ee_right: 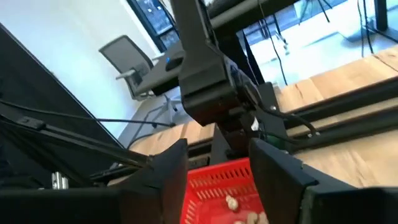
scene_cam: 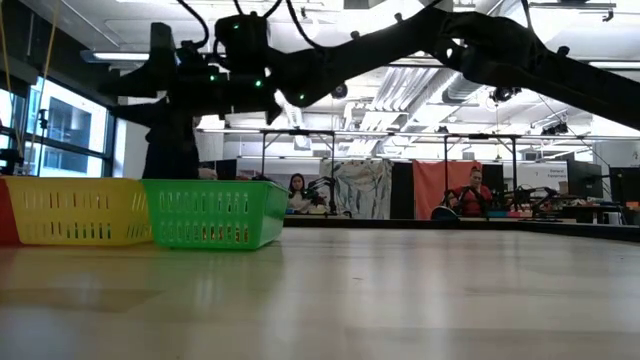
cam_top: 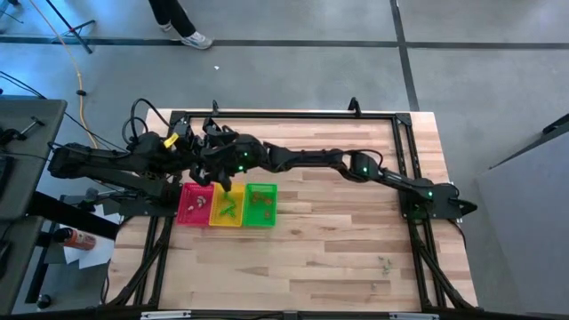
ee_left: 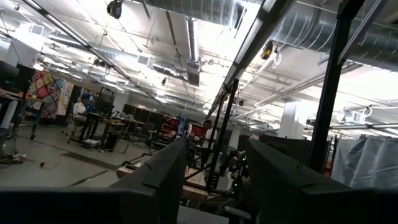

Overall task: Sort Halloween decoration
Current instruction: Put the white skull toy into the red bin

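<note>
The right gripper [cam_top: 224,184] hangs above the yellow tray [cam_top: 227,206], left of frame centre; its jaws stand apart and hold nothing. To sort well, it should next fetch the loose green trinkets [cam_top: 384,263] at the desk's lower right. The left gripper [ee_left: 214,180] waits, jaws apart, empty
</note>
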